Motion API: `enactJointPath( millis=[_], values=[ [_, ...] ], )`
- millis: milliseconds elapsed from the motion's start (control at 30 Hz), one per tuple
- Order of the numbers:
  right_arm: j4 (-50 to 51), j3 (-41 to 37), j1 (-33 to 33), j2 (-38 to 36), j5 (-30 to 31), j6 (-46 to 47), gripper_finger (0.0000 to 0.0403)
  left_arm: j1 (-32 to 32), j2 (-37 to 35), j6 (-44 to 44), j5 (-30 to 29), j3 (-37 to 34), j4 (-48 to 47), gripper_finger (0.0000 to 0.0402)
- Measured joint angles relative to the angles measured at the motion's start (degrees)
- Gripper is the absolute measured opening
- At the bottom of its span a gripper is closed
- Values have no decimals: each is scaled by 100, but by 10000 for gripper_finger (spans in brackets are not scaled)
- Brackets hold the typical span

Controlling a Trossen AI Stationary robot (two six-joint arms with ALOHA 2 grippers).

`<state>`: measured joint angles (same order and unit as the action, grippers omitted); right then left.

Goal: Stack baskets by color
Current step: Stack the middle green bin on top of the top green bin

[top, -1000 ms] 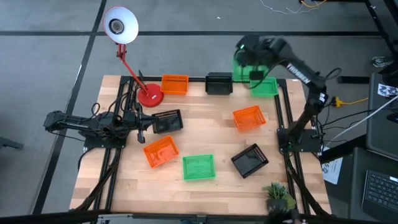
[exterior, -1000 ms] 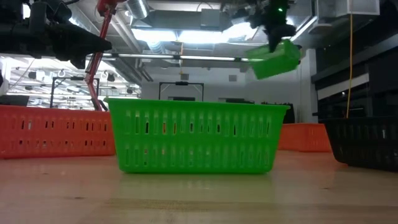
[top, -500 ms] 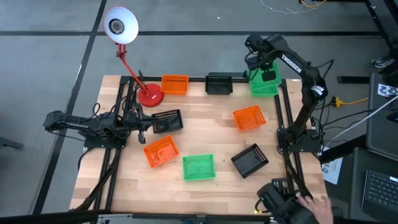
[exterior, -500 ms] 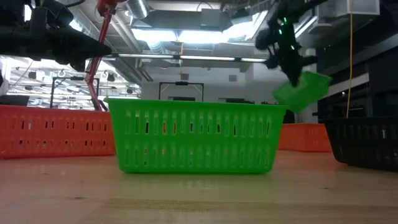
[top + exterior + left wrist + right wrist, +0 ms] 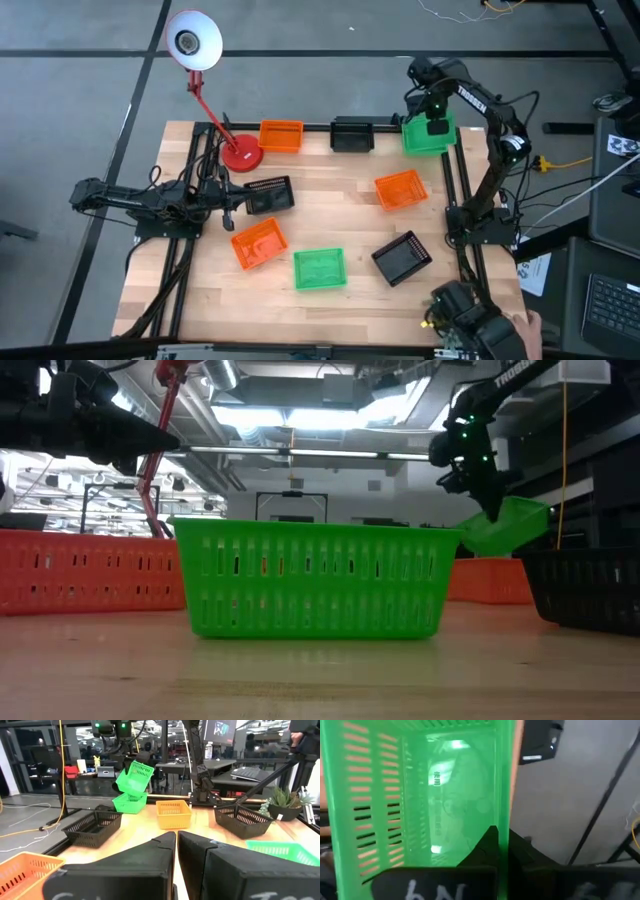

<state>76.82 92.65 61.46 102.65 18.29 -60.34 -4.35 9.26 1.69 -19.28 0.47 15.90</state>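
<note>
My right gripper (image 5: 437, 117) is over the table's far right corner, shut on a green basket (image 5: 508, 525). That basket hangs tilted just above another green basket (image 5: 129, 803) standing on the table. The other baskets rest on their bottoms: orange (image 5: 281, 135) and black (image 5: 352, 132) at the far edge, orange (image 5: 400, 190) at the right, black (image 5: 268, 195), orange (image 5: 258, 243), green (image 5: 319, 268) and black (image 5: 401, 257) nearer. My left gripper (image 5: 235, 200) waits shut at the table's left side. My right gripper holds the green basket by one side wall (image 5: 503, 795), with one finger (image 5: 487, 847) inside the basket and the other outside. The fingers come steeply from above. The basket is lifted clear and tilted (image 5: 135, 776), its free end hanging lower.
A red-based desk lamp (image 5: 240, 152) stands at the far left corner. A person's hand (image 5: 522, 326) and a dark object (image 5: 468, 318) are at the near right corner. Bare wood lies in the table's middle (image 5: 330, 205).
My right gripper has swung from beyond the far edge toward the table's right edge and come down, tipping more steeply downward. The green basket has gone with it and now hangs low over the other green basket in the far right corner. A person's hand has come in at the near right corner.
</note>
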Motion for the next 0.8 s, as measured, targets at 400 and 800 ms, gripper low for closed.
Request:
enactJointPath(
  millis=[400,800],
  values=[
    [-999,-581,28,-4,-40,-493,0,1,0,4,-26,0,-4,11],
    [-1300,-622,23,-2,19,-443,14,0,0,4,-111,0,-55,11]
  ],
)
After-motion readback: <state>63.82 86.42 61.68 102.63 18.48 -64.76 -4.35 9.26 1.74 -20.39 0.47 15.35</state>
